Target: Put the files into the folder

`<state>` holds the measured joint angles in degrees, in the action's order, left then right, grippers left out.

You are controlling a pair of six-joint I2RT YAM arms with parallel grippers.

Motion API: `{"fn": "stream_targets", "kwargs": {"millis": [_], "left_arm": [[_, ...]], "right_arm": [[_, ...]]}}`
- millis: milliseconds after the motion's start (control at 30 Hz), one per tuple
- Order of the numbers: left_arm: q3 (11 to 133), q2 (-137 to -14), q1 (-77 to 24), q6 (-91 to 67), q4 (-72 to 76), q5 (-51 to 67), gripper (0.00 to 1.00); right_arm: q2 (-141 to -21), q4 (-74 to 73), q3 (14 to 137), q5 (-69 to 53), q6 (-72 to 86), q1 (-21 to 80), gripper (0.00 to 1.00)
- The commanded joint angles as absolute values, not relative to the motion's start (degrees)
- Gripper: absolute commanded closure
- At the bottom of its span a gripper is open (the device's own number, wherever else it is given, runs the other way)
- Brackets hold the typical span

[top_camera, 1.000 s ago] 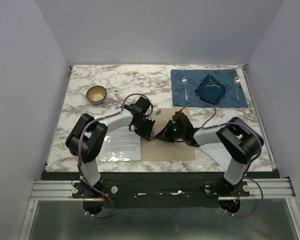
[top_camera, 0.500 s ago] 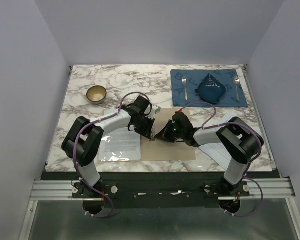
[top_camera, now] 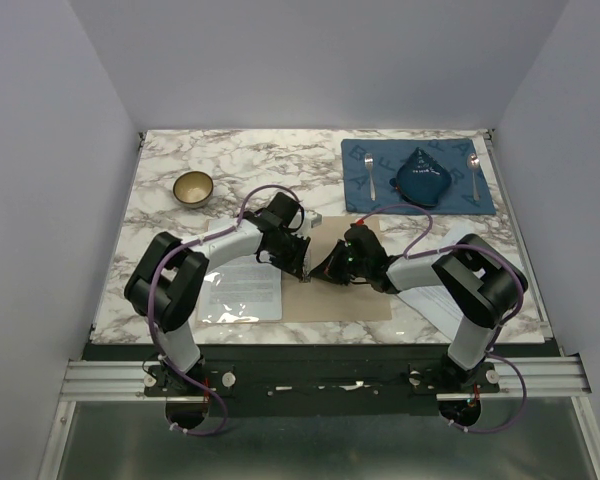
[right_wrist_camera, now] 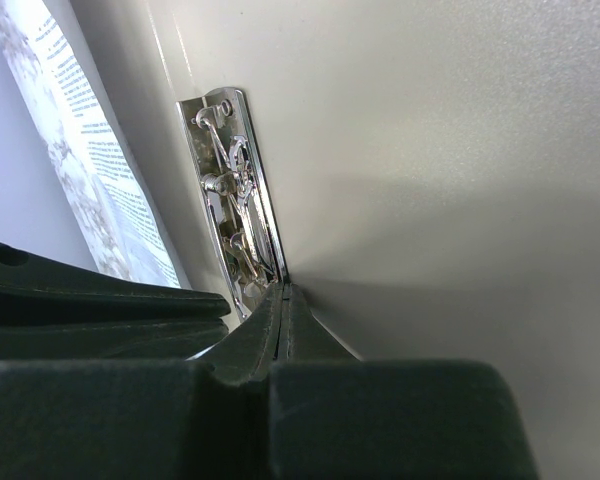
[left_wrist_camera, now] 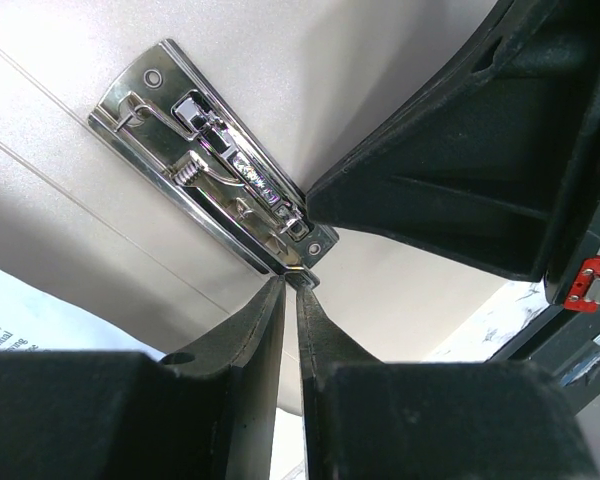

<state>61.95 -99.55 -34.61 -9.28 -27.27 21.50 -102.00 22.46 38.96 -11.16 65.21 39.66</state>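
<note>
Chrome is your reference here: the metal clip (left_wrist_camera: 215,165) on the spine of the open folder (top_camera: 352,303). Your left gripper (left_wrist_camera: 291,288) sits at one end of the clip with its fingers drawn to a thin slit. Whether they actually bite the lever cannot be told. Your right gripper (right_wrist_camera: 283,292) is pressed flat together, tips touching the card at the clip's end. The files (top_camera: 238,292) lie to the left of the clip, not yet under it. Pin the card beside the clip with the right, then lift the lever squarely with the left; a twist would likely drag the folder.
</note>
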Motion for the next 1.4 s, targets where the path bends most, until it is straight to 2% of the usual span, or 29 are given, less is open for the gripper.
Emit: {"fn": "stream_targets", "kwargs": {"millis": [0, 367, 667, 900, 1367], "left_arm": [[61.5, -101.1, -34.9, -9.4, -26.5, 22.0, 0.78], [62.1, -102.9, -35.9, -9.1, -27.2, 20.0, 0.78], [62.2, -104.3, -36.0, -8.8, -27.9, 17.5, 0.83], [62.2, -105.7, -36.0, -9.2, -28.7, 15.8, 0.93], [63.8, -108.9, -37.1, -9.1, -28.8, 15.1, 0.96]], "right_arm": [[-106.7, 7.5, 35.7, -4.3, 62.2, 39.8, 1.0], [-106.5, 7.5, 35.9, -4.3, 62.4, 39.8, 1.0], [-106.8, 7.5, 35.7, -4.2, 62.5, 39.8, 1.0], [-106.8, 7.5, 35.5, -4.0, 62.6, 39.8, 1.0], [-107.6, 7.7, 35.5, -4.1, 62.8, 39.9, 1.0]]}}
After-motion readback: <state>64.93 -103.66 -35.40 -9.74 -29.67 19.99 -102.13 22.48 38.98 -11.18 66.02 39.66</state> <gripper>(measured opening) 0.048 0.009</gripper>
